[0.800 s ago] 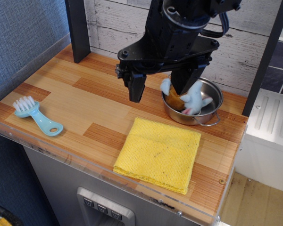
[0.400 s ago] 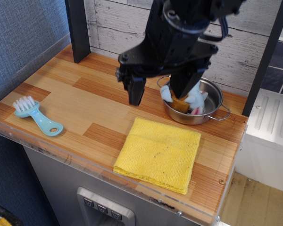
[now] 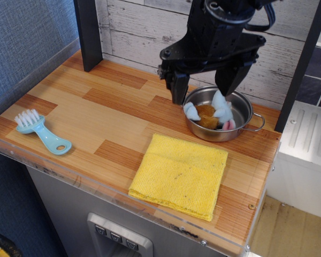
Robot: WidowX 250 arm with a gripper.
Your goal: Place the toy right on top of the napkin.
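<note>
Since the earlier frames the claw (image 3: 204, 88) has shifted right and farther back, so that it now reaches over the steel pot (image 3: 243, 120) instead of hanging off its left side; its fingers stand wide apart, one at the pot's left rim, the other over its middle, toward the back, gripping nothing that I can see; that spread suits dropping around the plush toy (image 3: 208, 113), which lies inside the pot, brown belly up; the yellow napkin (image 3: 181, 174) lies flat and bare just nearer on the counter (image 3: 96, 115), ready to receive it; the blue brush (image 3: 41, 131) lies well to the left.
</note>
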